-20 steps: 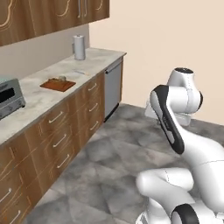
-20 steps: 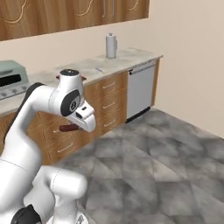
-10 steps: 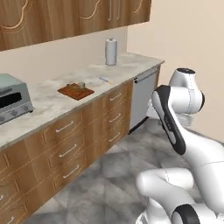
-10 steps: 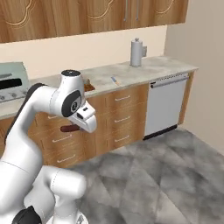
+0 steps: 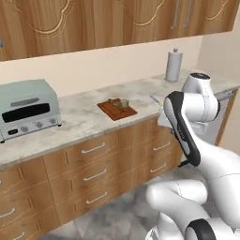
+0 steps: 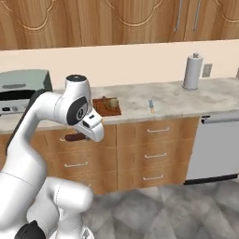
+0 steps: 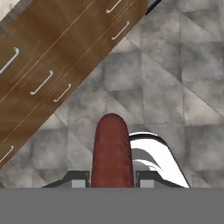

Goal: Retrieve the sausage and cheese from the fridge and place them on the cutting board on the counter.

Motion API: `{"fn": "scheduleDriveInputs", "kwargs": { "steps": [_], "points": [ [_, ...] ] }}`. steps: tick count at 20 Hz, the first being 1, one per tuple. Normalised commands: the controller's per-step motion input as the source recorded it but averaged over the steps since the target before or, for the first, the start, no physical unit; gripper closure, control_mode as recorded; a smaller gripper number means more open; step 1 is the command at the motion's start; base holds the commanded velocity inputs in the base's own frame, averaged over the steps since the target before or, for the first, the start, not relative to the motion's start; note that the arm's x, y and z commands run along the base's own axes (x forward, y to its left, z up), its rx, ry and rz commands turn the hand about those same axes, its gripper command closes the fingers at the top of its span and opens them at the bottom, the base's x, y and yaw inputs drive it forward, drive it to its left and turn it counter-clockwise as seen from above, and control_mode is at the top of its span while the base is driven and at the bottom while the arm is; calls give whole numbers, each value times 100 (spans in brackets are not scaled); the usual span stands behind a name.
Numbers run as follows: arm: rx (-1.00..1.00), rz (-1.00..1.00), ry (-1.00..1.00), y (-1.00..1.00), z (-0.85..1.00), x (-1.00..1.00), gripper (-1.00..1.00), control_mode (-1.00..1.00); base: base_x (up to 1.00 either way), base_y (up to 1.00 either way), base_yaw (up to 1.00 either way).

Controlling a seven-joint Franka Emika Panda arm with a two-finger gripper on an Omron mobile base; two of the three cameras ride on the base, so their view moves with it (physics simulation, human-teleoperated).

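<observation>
Base has swung round over last second — counter (image 5: 89,119) now faces right base camera nearly square-on, dishwasher slid off to right. Cutting board (image 5: 117,109) sits mid-counter, right of toaster oven (image 5: 29,108); tan lump on it (image 6: 112,101) probably cheese, too small to confirm. Gripper (image 7: 112,180) clamped on sausage (image 7: 111,151), rod jutting forward over floor; arm still tucked low by drawers. Transport nearly over — next job: lift sausage onto board.

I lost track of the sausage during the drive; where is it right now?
The sausage is clamped in the gripper, held out in front of the wooden drawers, below the counter and above the grey floor.
</observation>
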Motion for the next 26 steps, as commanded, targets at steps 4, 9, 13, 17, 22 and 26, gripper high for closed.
{"fn": "scheduleDriveInputs", "kwargs": {
  "steps": [4, 9, 13, 17, 22, 26],
  "points": [
    [0, 0, 0, 0, 0, 0, 100, 100, 100, -48, 58],
    [0, 0, 0, 0, 0, 0, 100, 100, 95, -56, 57],
    [0, 0, 0, 0, 0, 0, 100, 100, 76, -49, 48],
    [0, 0, 0, 0, 0, 0, 100, 100, 77, -35, 31],
    [-6, 5, -2, -2, -32, 33, 100, -100, 27, 0, 3],
    [-15, 9, -16, -2, -89, 42, 100, -100, 0, 0, 0]
  ]
}}
